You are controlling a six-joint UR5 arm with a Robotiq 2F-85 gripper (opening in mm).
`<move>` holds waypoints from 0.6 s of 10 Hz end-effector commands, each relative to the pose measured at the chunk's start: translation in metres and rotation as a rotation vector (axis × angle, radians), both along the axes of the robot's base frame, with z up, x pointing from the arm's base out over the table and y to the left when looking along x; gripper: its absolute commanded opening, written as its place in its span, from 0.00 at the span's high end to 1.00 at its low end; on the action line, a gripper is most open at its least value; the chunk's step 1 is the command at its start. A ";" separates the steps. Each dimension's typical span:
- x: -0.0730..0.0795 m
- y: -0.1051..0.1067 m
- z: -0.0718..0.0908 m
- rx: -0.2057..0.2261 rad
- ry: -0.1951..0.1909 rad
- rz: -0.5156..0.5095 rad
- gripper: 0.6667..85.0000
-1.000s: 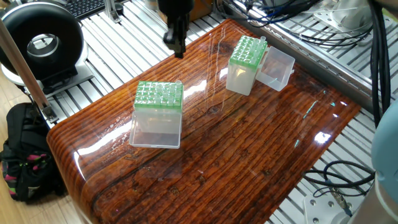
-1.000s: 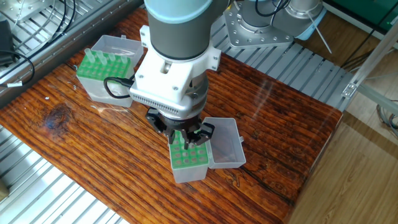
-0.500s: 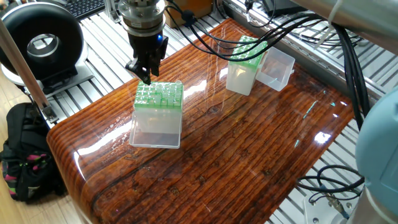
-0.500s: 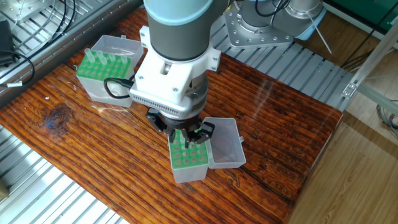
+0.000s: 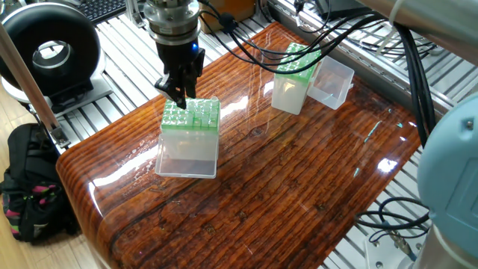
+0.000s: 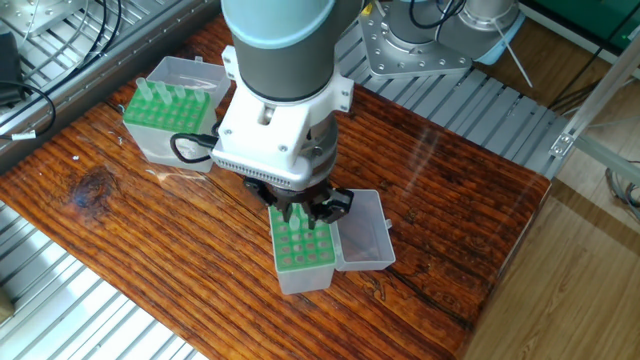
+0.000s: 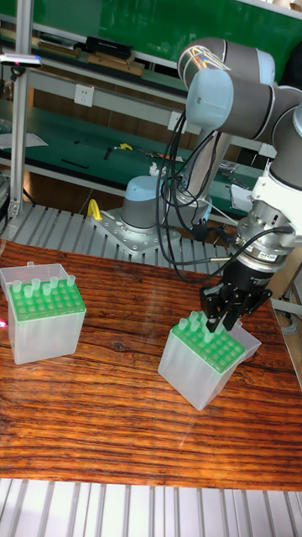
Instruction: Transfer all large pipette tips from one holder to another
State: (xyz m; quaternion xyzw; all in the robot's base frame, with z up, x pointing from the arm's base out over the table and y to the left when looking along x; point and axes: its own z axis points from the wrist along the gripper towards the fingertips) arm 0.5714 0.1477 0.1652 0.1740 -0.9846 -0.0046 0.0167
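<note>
My arm reaches in from twelve o'clock, wrist vertical, pincer pointing straight down; its fingers look nearly closed, though I can't be sure.

**Materials and Surface Finish**

Table: dark wood grain, highly glossy (strong light reflections). Holders: translucent frosted plastic bodies with green plastic tops. Gripper: matt black. Arm: smooth grey-blue casing. Surrounding frame: ribbed bare metal.
</note>
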 end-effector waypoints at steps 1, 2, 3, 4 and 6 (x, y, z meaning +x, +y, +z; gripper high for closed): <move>0.017 -0.004 -0.007 0.003 -0.030 -0.001 0.58; 0.023 -0.005 -0.014 0.009 -0.033 -0.012 0.58; 0.025 -0.002 -0.021 0.024 -0.039 -0.024 0.58; 0.025 0.000 -0.025 0.041 -0.052 -0.030 0.58; 0.015 -0.002 -0.024 0.060 -0.047 -0.039 0.58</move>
